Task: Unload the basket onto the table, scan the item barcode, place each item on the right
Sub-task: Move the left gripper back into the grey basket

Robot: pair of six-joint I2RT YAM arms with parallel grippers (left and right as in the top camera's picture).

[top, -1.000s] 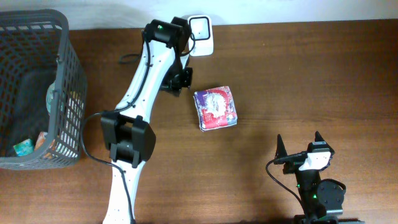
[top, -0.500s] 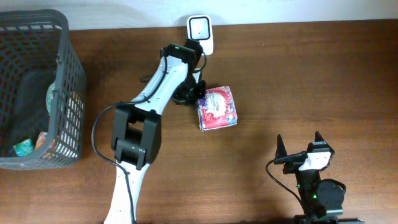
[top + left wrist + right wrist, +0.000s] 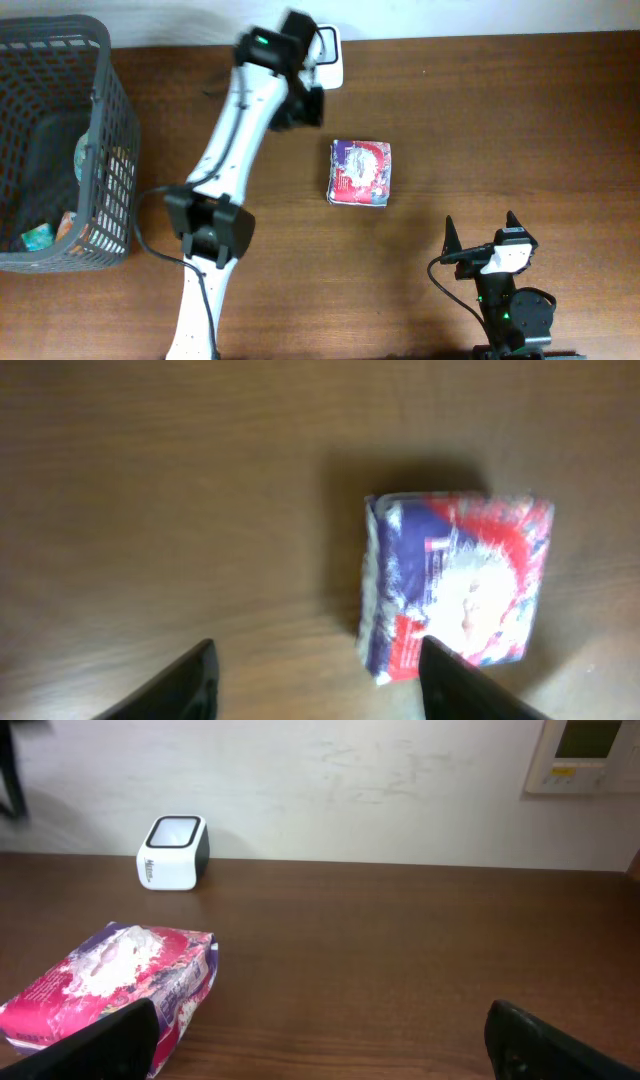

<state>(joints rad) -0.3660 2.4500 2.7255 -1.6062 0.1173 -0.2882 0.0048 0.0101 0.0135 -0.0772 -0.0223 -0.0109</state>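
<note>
Nudged rightward, the tissue pack [image 3: 360, 173] lay free, likely reoriented for the barcode scanner [image 3: 172, 852]; left gripper [image 3: 320, 665] hovered above, jaws apart, empty; right gripper [image 3: 481, 225] gaped idle.

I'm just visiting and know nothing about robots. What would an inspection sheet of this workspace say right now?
Surface: brown wooden table, no spills seen.
Job's things: tissue pack lying flat, just nudged rightward; white scanner at the back edge.
Clutter: grey basket at the left, small items inside.
Grippers: left gripper open, empty; right gripper open, empty.
Cables: black cable beside the left arm.
Surroundings: white wall, wall panel.
</note>
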